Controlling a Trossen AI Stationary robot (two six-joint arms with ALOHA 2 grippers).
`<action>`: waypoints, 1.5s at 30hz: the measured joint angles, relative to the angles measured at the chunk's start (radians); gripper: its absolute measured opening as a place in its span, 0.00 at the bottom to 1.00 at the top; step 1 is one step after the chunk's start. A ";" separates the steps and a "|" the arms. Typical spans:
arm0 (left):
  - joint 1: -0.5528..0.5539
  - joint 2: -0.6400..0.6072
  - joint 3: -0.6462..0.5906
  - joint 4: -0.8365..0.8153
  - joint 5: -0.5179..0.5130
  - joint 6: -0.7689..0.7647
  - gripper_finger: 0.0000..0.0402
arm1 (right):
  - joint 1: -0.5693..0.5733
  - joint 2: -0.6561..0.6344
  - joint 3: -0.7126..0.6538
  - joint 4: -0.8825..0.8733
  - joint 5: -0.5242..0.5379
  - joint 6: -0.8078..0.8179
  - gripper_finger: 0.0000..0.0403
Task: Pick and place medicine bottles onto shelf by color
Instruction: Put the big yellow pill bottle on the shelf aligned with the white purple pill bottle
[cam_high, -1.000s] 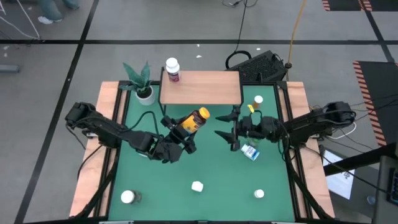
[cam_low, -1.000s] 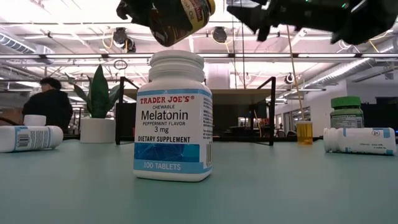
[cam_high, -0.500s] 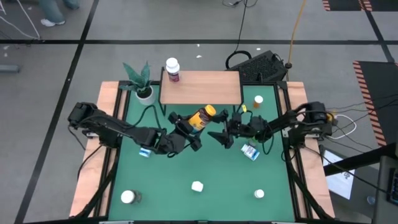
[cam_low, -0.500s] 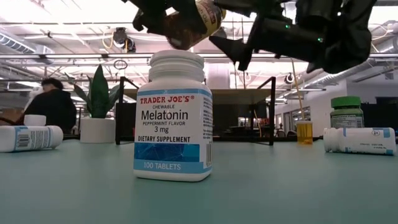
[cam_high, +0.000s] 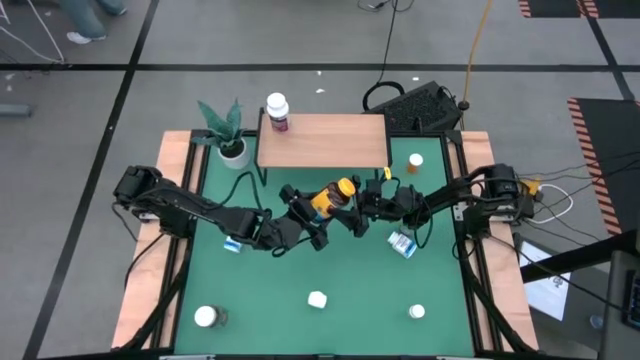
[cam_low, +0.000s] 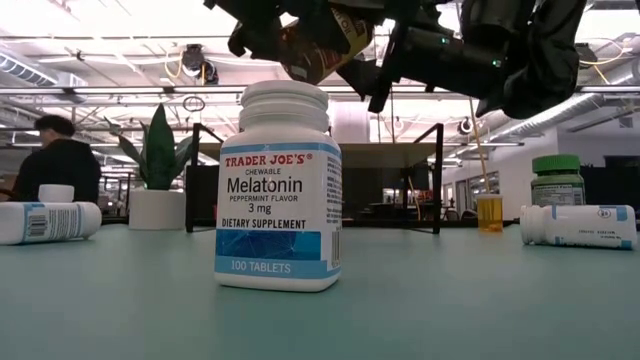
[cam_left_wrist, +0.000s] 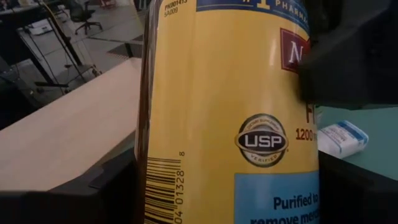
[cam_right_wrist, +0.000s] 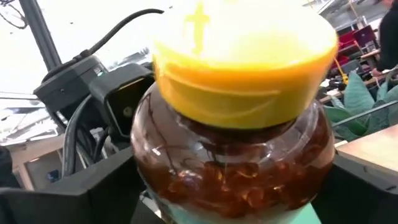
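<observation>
An amber medicine bottle (cam_high: 328, 196) with a yellow cap (cam_right_wrist: 242, 56) and a yellow label (cam_left_wrist: 230, 93) hangs above the table's middle, just in front of the shelf (cam_high: 322, 140). My left gripper (cam_high: 308, 212) is shut on it. My right gripper (cam_high: 358, 207) is open. It reaches in from the right, and its fingers stand on either side of the bottle's cap end. A white-capped bottle with a purple label (cam_high: 277, 110) stands on the shelf's far left corner. My left gripper pinches the bottle's labelled body (cam_left_wrist: 155, 155) between its two fingers (cam_left_wrist: 112, 193). It comes almost level from the table's left, and the fingers lie across the bottle. The bottle is lifted clear and tilted, with its cap toward the far right. My right gripper has its fingers (cam_right_wrist: 106, 186) beside the bottle's amber shoulder (cam_right_wrist: 186, 168); I cannot tell whether they touch it.
A melatonin bottle (cam_low: 278, 185) stands near the front middle. White-capped bottles (cam_high: 205, 316) (cam_high: 416, 312) stand near the front edge. White-and-blue bottles lie at right (cam_high: 402, 243) and under my left arm (cam_high: 233, 244). A white-capped orange one (cam_high: 415, 160) and a potted plant (cam_high: 228, 130) flank the shelf.
My left gripper has carried the amber bottle toward the table's right. The bottle stays clear of the table. My right gripper has moved left and down toward the bottle's cap and has rolled at the wrist. Its fingers now stand around the cap end.
</observation>
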 joint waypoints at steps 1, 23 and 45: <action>0.000 0.000 0.000 0.001 0.000 0.000 0.84 | 0.000 0.000 0.000 0.000 0.000 0.001 0.87; 0.006 -0.064 0.000 -0.203 0.269 0.115 0.97 | -0.003 -0.329 0.018 -0.926 -0.070 -0.451 0.73; 0.122 -0.058 0.000 -0.076 0.457 0.299 0.97 | 0.038 -0.275 0.016 -0.951 0.178 -0.560 0.75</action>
